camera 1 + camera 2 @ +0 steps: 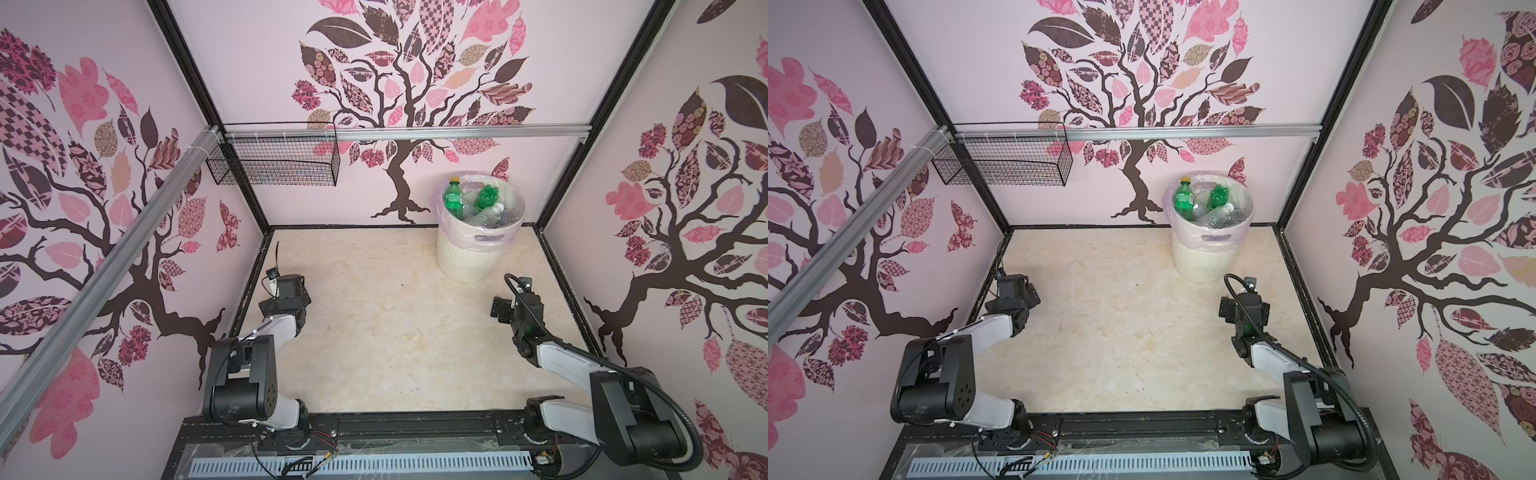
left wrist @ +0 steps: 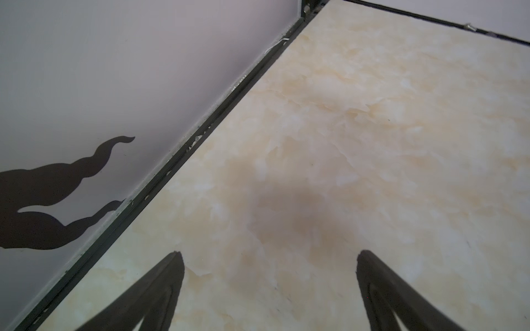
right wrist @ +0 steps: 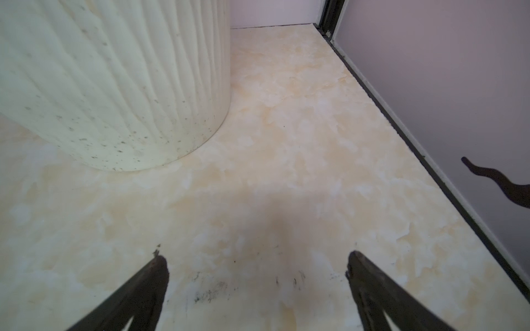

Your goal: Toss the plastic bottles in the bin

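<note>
Top views, both: stock of the cell as it stands.

Item 1, bin (image 1: 471, 259): upright at the far right of the tabletop (image 1: 395, 340), close to the back wall, pink liner folded over the rim.

Item 2, bottles (image 1: 478, 208): all that can be seen lie inside the bin, heaped to the rim, two green among the clear. One yellow cap (image 1: 454, 180) pokes above the liner edge. None shows on the tabletop in any view (the strips hidden under the arms cannot be checked).

Item 3, left arm (image 1: 274, 326): folded low at the left edge, well apart from the bin. Left wrist view shows the left jaws spread wide, nothing between them, bare tabletop beneath.

Item 4, right arm (image 1: 557, 357): low at the right, near the bin's foot. Right wrist view shows the right jaws likewise released and empty, with the ribbed wall of the bin (image 3: 114, 86) just ahead to one side.

Item 5, wire basket (image 1: 274, 162): hung on the back rail, no part in the task.

Remark: the task looks complete or nearly so, and the step in hand is a last check. To do it well, keep the right arm off the bin; the heap sits high, and a knock could tip the top green bottle out. Any move should lead slowly away from the bin, not across it.
</note>
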You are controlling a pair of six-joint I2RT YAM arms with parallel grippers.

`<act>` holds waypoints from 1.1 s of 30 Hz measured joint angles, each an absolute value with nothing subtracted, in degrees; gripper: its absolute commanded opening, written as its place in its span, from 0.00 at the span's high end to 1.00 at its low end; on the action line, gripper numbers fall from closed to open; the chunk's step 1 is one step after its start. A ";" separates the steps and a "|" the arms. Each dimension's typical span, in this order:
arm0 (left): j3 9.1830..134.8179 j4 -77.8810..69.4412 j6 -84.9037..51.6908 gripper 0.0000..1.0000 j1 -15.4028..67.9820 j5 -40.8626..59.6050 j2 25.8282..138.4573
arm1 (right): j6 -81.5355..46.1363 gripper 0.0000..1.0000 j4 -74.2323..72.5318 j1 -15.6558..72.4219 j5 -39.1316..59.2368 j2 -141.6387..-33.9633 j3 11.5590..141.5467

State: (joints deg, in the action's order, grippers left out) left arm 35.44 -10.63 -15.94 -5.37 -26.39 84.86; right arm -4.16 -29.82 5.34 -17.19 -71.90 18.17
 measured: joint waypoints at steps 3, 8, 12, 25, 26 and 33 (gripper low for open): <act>33.47 -16.01 -15.90 0.03 -6.42 -23.44 85.03 | -4.14 0.01 -38.98 5.28 -16.93 -74.81 15.88; 32.86 -21.54 -14.92 0.03 -6.33 -19.53 85.03 | -3.33 0.00 -52.34 5.28 -15.92 -80.53 15.29; 30.98 -26.70 -13.39 0.03 -6.22 -16.73 85.03 | -2.09 0.00 -64.01 5.28 -14.31 -87.66 13.58; 17.54 -49.41 -6.09 0.03 -1.52 -13.34 89.32 | -1.48 0.01 -69.08 5.28 -14.59 -89.43 13.69; 17.17 -49.25 -6.09 0.03 -1.58 -13.69 89.30 | -1.48 0.01 -68.95 5.28 -14.76 -89.43 14.02; 20.58 -51.40 -5.06 0.03 0.67 -15.57 89.62 | -1.50 0.01 -68.58 5.28 -15.25 -89.43 14.33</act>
State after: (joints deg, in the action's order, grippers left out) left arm 20.58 -51.40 -5.06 0.67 -15.57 89.62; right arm -1.50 -68.58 5.28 -15.25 -89.43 14.33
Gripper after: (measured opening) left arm 0.972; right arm 0.995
